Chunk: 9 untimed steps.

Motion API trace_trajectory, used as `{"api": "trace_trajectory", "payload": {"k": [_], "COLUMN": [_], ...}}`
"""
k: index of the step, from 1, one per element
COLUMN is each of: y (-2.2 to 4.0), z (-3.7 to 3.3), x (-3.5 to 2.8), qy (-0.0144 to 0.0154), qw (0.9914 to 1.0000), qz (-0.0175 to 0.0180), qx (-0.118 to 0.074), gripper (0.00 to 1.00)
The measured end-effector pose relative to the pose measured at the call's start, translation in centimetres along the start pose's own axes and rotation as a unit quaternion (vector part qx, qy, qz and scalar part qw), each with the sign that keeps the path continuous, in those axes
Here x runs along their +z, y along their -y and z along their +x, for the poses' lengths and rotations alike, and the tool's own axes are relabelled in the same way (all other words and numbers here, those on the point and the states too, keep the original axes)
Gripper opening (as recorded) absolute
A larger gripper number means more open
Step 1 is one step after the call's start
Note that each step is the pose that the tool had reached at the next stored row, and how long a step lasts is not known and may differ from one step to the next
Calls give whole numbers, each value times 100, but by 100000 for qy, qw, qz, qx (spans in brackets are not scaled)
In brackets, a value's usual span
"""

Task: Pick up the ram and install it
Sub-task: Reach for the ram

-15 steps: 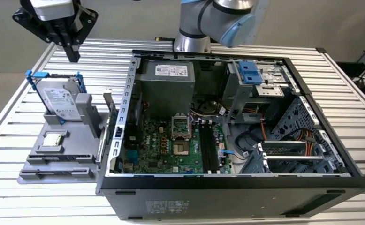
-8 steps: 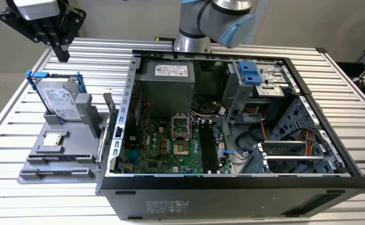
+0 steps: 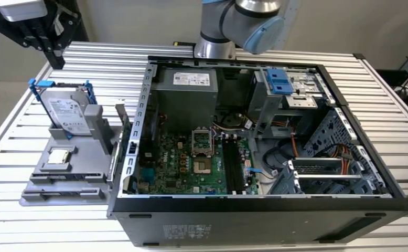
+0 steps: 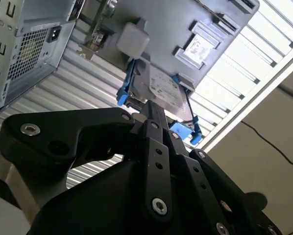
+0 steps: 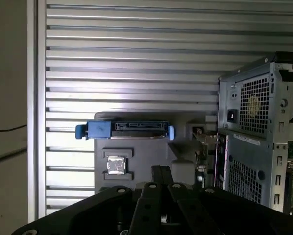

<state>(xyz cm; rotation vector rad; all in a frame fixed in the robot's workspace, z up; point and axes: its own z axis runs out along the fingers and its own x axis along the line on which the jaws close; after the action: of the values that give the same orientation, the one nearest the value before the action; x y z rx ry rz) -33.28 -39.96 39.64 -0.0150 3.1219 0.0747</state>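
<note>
Exterior view shows two rams, thin dark strips in the grey holder, at its front edge, beside the one open computer case. That holder also carries one hard drive with blue rails and one small square processor chip, all toward the table edge on the exterior view's left. One pincer hangs above the table's far corner on that side, well apart from the rams; in the first wrist view its fingertips sit pressed together, clenched on nothing.
</note>
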Motion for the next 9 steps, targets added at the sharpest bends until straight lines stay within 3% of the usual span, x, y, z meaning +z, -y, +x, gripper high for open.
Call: {"api": "trace_trajectory", "payload": {"k": [9], "y": [-2], "z": [207], "x": [0], "qy": [4], "qw": [100000], "qz": [3], "qx": [58], "gripper": [0]}}
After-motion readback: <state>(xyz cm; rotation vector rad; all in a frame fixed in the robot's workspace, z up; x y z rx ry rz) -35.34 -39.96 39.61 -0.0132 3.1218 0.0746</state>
